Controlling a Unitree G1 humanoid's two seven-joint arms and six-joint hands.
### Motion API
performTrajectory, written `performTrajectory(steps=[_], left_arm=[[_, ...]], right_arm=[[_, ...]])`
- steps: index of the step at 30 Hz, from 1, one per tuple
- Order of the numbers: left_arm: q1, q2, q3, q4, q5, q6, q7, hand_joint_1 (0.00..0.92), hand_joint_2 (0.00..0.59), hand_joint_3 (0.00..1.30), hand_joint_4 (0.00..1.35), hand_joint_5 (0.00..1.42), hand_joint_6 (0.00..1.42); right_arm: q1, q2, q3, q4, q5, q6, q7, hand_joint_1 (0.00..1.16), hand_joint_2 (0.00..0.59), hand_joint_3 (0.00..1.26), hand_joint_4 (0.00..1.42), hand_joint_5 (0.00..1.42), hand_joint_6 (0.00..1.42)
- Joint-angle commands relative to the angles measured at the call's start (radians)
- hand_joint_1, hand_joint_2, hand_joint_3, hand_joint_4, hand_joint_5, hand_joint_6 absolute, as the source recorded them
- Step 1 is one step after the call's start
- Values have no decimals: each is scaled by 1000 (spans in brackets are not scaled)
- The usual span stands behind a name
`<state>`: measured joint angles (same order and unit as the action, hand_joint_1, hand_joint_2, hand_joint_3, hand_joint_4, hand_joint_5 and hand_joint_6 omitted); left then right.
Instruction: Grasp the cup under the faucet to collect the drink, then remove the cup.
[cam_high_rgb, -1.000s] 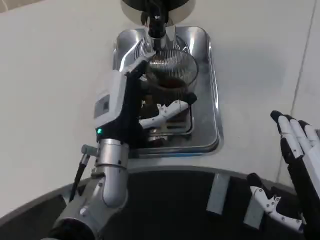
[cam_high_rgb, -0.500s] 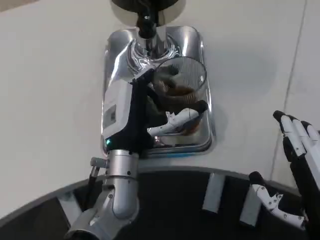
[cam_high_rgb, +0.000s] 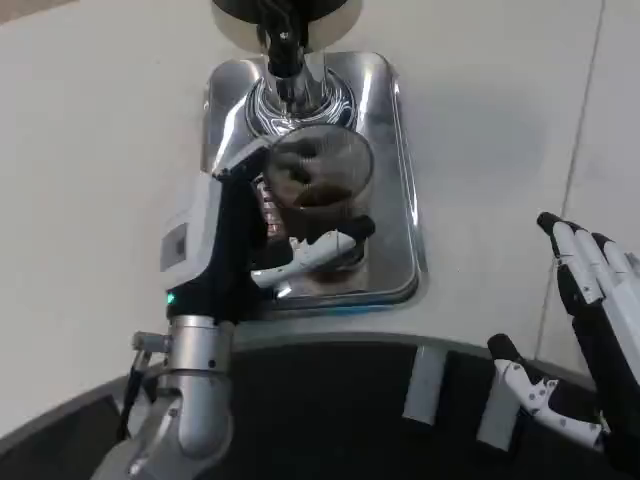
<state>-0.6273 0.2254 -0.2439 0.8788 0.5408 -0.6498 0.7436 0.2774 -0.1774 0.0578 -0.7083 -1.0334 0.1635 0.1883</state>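
White worktop (cam_high_rgb: 90, 150), matte, with a thin seam line running down its right side. A dark curved edge, part of the robot's body, crosses the bottom of the head view.

Steel drip tray (cam_high_rgb: 395, 200) sits centre-top on the worktop, rectangular with rounded corners, raised rim, long axis running away from the robot. Dispenser base (cam_high_rgb: 285, 10) stands at the tray's far end; the faucet (cam_high_rgb: 283, 60) drops from it over the tray's far half.

Open worktop lies wide to the left of the tray and in a narrower band to its right, up to the seam. The tray's near rim lies close to the dark body edge.

Cup (cam_high_rgb: 322, 185): clear glass, upright, mouth up, long axis vertical, seen nearly from above. Dark drink shows in the bottom. It stands inside the tray, just nearer than the faucet, roughly mid-tray.

Left hand (cam_high_rgb: 245, 240) reaches in from the tray's left side. Its fingers (cam_high_rgb: 310, 250) wrap the cup's far wall and it grips the cup; whether the base rests on the tray I cannot tell.

Right hand (cam_high_rgb: 590, 330) hangs at the right edge, well apart from the tray, fingers spread and straight, holding nothing.
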Motion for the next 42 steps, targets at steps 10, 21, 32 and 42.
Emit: performTrajectory(steps=[10, 21, 32, 42], left_arm=[[136, 81, 79, -216, -29, -67, -101, 704, 42, 1112, 1160, 1314, 1424], [327, 167, 149, -443, -60, -137, -201, 698, 33, 1113, 1155, 1314, 1424], [558, 219, 231, -721, -102, -231, -362, 695, 30, 1116, 1169, 1325, 1424], [697, 220, 284, -827, -142, -311, -471, 707, 26, 1126, 1169, 1328, 1424]], right_arm=[[-39, -58, -10, 64, 50, -51, -44, 540, 432, 0, 0, 0, 2], [-57, -105, 28, 93, -7, -110, -99, 473, 448, 0, 0, 0, 0], [22, -196, 51, 96, -86, -230, -198, 412, 483, 0, 0, 0, 0], [127, -170, 69, 83, -133, -279, -366, 385, 529, 0, 0, 0, 0]])
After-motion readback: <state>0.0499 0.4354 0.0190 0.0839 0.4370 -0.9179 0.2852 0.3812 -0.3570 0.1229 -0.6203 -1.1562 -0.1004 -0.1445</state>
